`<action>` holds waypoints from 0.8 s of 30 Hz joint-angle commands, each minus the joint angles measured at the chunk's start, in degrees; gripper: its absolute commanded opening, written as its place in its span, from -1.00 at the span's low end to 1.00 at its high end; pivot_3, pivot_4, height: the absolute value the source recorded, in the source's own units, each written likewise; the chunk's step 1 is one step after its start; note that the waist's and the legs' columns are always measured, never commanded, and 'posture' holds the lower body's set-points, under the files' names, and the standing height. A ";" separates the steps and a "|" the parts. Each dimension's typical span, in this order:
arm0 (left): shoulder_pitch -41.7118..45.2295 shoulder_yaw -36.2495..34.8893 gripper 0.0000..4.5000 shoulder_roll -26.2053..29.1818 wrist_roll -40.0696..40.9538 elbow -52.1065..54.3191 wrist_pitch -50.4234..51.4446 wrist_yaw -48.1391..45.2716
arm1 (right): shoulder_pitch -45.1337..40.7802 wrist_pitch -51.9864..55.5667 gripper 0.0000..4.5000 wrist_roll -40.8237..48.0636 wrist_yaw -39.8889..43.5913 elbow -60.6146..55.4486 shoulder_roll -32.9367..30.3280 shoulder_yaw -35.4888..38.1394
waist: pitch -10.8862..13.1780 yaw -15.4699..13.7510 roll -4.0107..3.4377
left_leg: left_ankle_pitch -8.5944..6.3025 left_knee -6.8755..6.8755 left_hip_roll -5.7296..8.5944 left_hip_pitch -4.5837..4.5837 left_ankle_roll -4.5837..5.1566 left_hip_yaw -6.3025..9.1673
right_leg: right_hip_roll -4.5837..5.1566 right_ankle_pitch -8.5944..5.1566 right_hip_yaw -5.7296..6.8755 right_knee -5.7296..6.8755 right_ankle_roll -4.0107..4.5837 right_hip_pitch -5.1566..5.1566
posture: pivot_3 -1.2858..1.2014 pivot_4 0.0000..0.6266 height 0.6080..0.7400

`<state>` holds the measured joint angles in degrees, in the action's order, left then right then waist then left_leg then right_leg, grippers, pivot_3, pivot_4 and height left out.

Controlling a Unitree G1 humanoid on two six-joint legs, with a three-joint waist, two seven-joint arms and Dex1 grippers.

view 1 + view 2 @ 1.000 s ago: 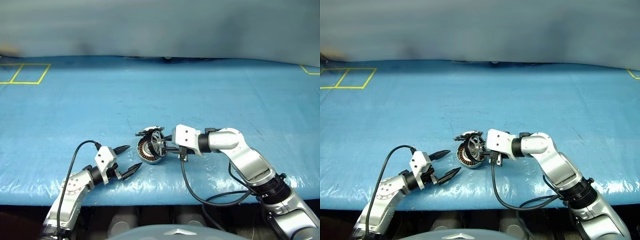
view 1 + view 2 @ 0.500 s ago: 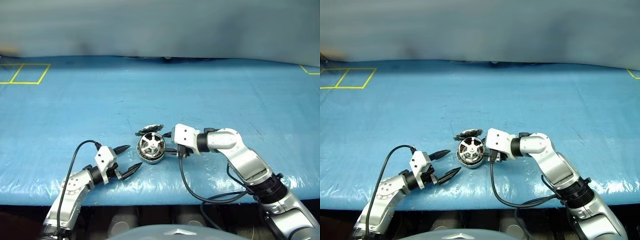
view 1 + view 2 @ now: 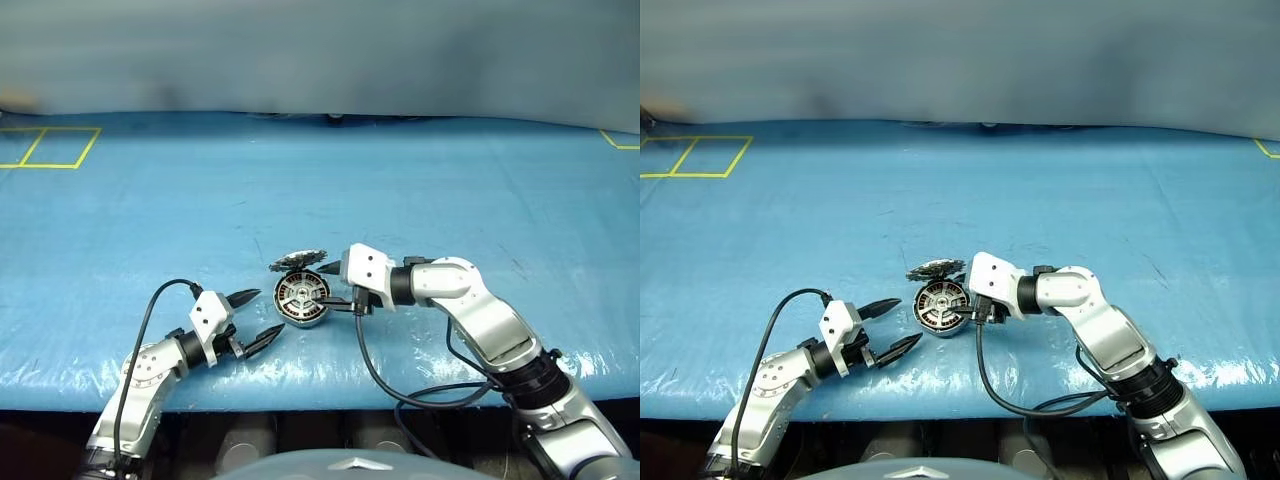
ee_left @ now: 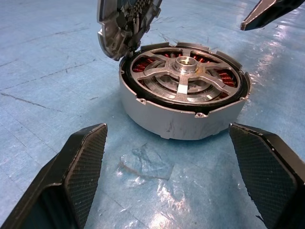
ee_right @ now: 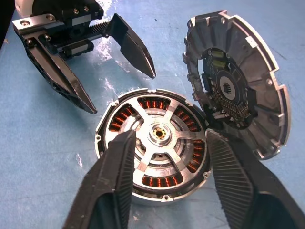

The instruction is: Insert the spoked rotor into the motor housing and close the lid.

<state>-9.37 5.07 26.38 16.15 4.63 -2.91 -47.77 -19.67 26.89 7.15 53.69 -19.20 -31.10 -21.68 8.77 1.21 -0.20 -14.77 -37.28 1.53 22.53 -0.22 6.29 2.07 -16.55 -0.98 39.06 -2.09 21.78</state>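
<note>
Spoked rotor (image 5: 159, 143) seated flat in motor housing (image 4: 176, 119). Lid (image 5: 238, 102) standing open, closing left. Right pincer (image 5: 167, 191) apart over rotor, holding nothing; left pincer (image 3: 252, 320) wide apart beside housing.

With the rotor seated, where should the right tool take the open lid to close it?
Grip the round silver-grey lid at its free upper rim, opposite the hinge on the silver-grey motor housing. It stands tilted open with its jagged inner face towards the right tool, so probably come from above.
</note>
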 commanded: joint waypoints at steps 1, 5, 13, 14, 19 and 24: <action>0.30 -0.63 0.92 0.34 0.20 1.62 -0.59 -0.27 | 0.37 0.41 -0.45 1.29 -0.74 0.53 2.03 -0.27 | 0.00 0.06 0.00 | 0.00 0.00 0.00 0.00 0.00 0.00 | 0.00 0.00 0.00 0.00 0.00 0.00 | 0.03 -0.52 1.00; 0.08 -0.70 0.92 0.45 0.34 1.93 -0.43 -0.25 | 0.42 0.54 -0.99 0.27 -1.95 2.68 4.77 -2.01 | 0.00 0.12 0.00 | 0.00 -0.01 0.00 -0.01 -0.01 0.00 | 0.00 0.00 0.00 0.01 0.00 0.00 | 0.03 -0.52 1.00; -0.63 -0.75 0.92 0.69 0.53 2.54 -0.25 -0.15 | -0.16 0.62 -0.99 -5.00 -4.34 9.01 6.09 -6.52 | -0.01 0.13 -0.01 | 0.01 -0.01 0.02 -0.01 -0.01 0.00 | 0.00 0.01 0.02 0.02 0.00 0.01 | 0.03 -0.52 1.00; -0.76 -0.78 0.92 0.71 0.53 2.63 -0.30 -0.10 | -0.03 0.59 -0.99 -6.88 -5.23 10.25 5.69 -7.60 | -0.03 0.19 -0.05 | 0.01 -0.01 0.02 -0.02 -0.01 0.00 | 0.00 0.01 0.03 0.02 0.00 0.00 | 0.03 -0.52 1.00; -1.17 -1.01 0.92 0.93 0.78 2.99 -0.14 -0.07 | 0.71 1.26 -0.99 -10.80 -7.08 11.25 4.29 -9.72 | -0.09 0.21 -0.07 | 0.01 0.17 0.00 -0.79 -0.02 -0.05 | -0.01 0.00 0.02 -0.04 0.01 -0.60 | 0.03 -0.52 1.00; -1.14 -1.06 0.92 0.99 1.01 2.94 -0.03 -0.12 | 3.74 2.05 -0.99 1.71 -3.94 3.76 7.88 -2.29 | -0.13 -0.09 0.00 | 0.04 0.11 -0.01 -1.03 0.02 -0.02 | 0.00 -0.04 0.01 -0.13 0.04 -0.78 | 0.03 -0.52 1.00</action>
<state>-10.75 4.87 27.17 16.48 5.13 -2.74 -47.71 -16.27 28.06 4.92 48.48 -12.88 -24.02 -26.30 8.64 1.12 -0.20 -14.73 -37.18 1.53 21.57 -0.19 6.25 2.07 -16.57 -0.98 38.94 -2.06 21.03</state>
